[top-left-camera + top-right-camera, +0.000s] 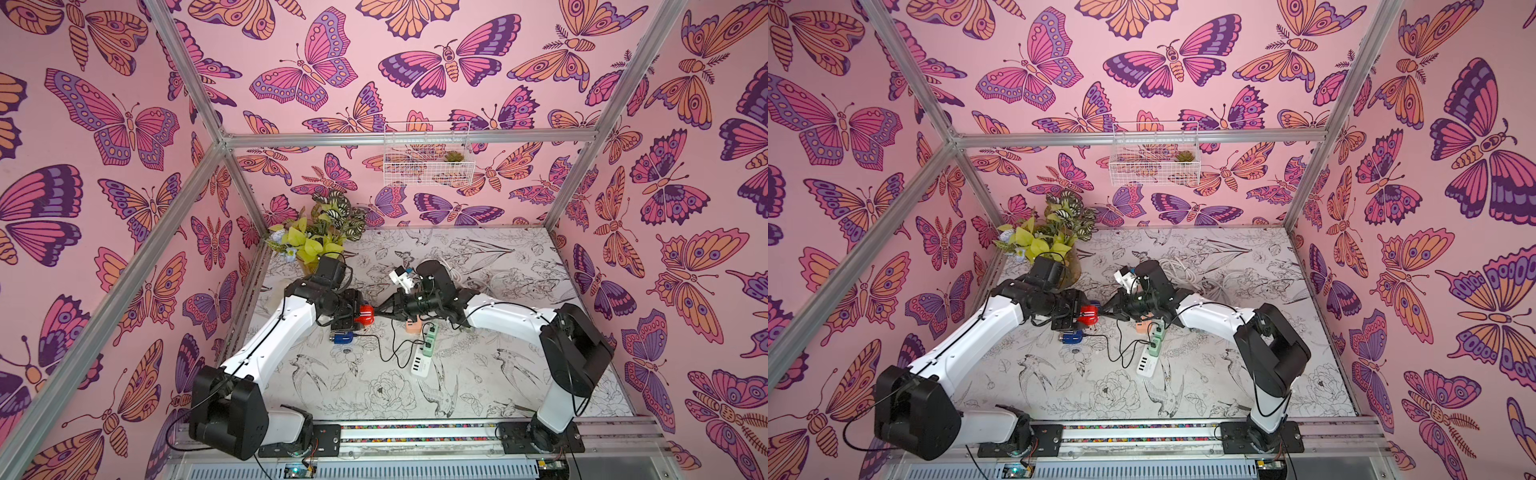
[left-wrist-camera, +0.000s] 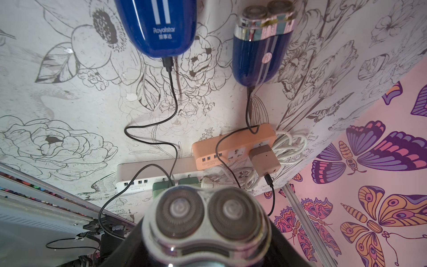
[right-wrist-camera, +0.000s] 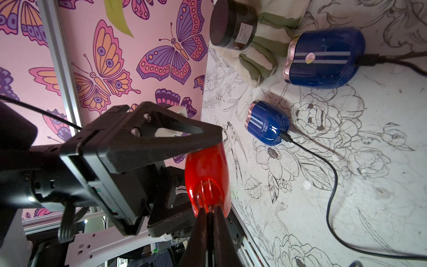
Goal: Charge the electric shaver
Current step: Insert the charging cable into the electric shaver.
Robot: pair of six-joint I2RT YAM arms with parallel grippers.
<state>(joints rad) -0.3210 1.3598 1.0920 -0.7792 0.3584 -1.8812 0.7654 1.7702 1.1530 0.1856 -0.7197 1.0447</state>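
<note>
The red shaver (image 3: pixel 206 171) is off the tabletop (image 1: pixel 374 395), carried sideways in the air between the two arms, above and just beside a blue shaver (image 1: pixel 343 336) that lies below it. The left claw (image 3: pixel 196 180) is clamped across the shaver's body, one black finger (image 3: pixel 175 136) lying along its flank. In the left wrist view the twin round cutting heads (image 2: pixel 205 217) face back towards the camera, away from the power strips (image 2: pixel 233 148). The right claw (image 3: pixel 209 215) is clenched tight, its tips pressed against the shaver's narrow tail end, where the charging socket appears to be. Whether a plug is pinched between those tips cannot be made out. Two blue shavers (image 2: pixel 261 50) on the tabletop each already have a black cable (image 2: pixel 172 97) in their tails, so the red one looks like the last to be connected. It appears small, light and rigid, with a glossy plastic shell that may slip or twist under a sideways push. The sound hold is across the widest part of the body, as the left claw has it, clear of the thin foil heads, which would dent easily, and clear of the tail. A plug would need a straight, gentle push along the body's axis, with the left claw bracing against it.
</note>
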